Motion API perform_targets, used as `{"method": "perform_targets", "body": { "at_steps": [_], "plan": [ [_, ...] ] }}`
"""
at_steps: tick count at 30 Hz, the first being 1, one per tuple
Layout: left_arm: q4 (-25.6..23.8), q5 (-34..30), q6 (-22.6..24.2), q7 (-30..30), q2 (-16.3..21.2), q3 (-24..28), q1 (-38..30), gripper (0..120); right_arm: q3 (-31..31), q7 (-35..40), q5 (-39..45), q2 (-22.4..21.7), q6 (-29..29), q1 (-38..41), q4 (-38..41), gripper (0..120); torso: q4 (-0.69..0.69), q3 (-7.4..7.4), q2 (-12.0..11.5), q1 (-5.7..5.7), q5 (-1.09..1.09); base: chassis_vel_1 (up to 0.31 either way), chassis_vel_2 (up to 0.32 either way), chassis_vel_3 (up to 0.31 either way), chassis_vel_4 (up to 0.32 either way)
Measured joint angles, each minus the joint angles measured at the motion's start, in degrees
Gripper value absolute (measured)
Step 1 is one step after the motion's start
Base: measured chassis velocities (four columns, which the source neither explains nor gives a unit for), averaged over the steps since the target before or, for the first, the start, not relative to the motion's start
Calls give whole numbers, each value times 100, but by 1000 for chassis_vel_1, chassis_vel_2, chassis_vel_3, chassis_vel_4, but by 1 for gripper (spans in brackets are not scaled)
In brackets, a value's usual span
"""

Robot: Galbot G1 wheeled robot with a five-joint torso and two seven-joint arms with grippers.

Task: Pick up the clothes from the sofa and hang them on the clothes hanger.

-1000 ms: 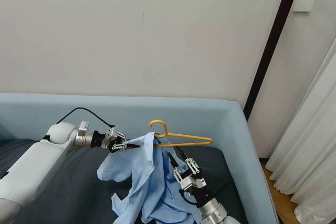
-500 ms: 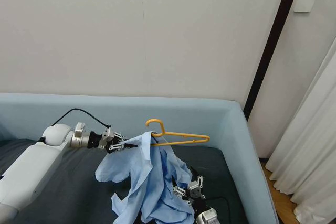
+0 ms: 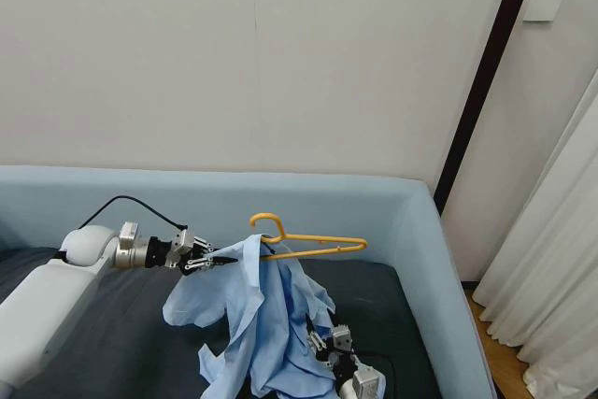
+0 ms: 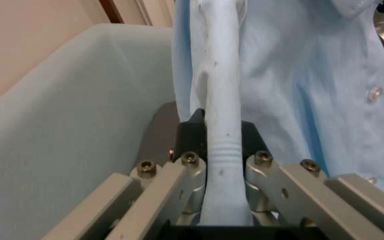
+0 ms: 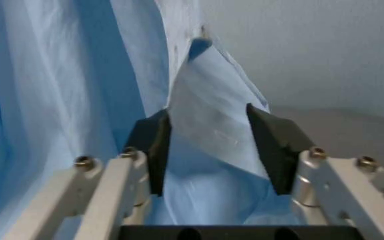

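The left gripper (image 3: pixel 204 260) is being held shut on a rolled band of the blue shirt (image 3: pixel 271 320) — in the left wrist view the cloth is being squeezed tight between both pads and is running straight out from them. Whether the hanger's tip is being caught inside that roll can't be told. The arm is being reached across from the left, up above the seat, so the shirt is being carried off the cushion and allowed to drape freely.

Just beside the grip, the orange hanger (image 3: pixel 313 248) is being fed into the shoulder area. Its near arm is being covered by cloth, while the hook and far arm are being left bare toward the right.

Lower down, the right gripper (image 3: pixel 332 343) is being poised with its jaws apart. A loose fold of shirt is being straddled by the pads (image 5: pixel 157 142) without being pinched — probably it's being lined up for a grab so the cloth can be spread.

Behind all this, the shirt's tail is being let hang toward the dark seat cushion (image 3: pixel 121 324) of the pale blue sofa (image 3: pixel 411 221).
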Motion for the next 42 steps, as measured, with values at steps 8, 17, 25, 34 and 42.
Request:
{"method": "perform_targets", "body": {
  "at_steps": [8, 17, 25, 34, 42],
  "plan": [
    [-3, -9, -60, -21, 5, -53, 48, 4, 138, 60, 23, 70, 71, -52, 60, 15, 1, 0, 0, 0, 0, 0, 0, 0, 0],
    [60, 16, -94, -30, -33, -57, 45, 4, 495, 162, 19, 83, 245, -96, 330, 0, 2, 0, 0, 0, 1, 0, 0, 0, 0],
    [190, -6, -200, 59, -111, -66, -3, 4, 1220, 186, 469, -203, 122, -110, 1068, 0, 1, 0, 0, 1, 1, 0, 0, 0, 0],
    [248, -105, -234, 264, -137, -17, -133, 4, 1841, 229, 801, -525, -346, -23, 1737, 0, 1, 0, 0, 1, 1, 0, 0, 0, 0],
    [220, 96, -247, 135, -78, -9, -247, 4, 2046, -290, 454, -664, -124, 53, 2156, 0, 1, 0, 0, 1, 1, 0, 0, 0, 0]
  ]
}}
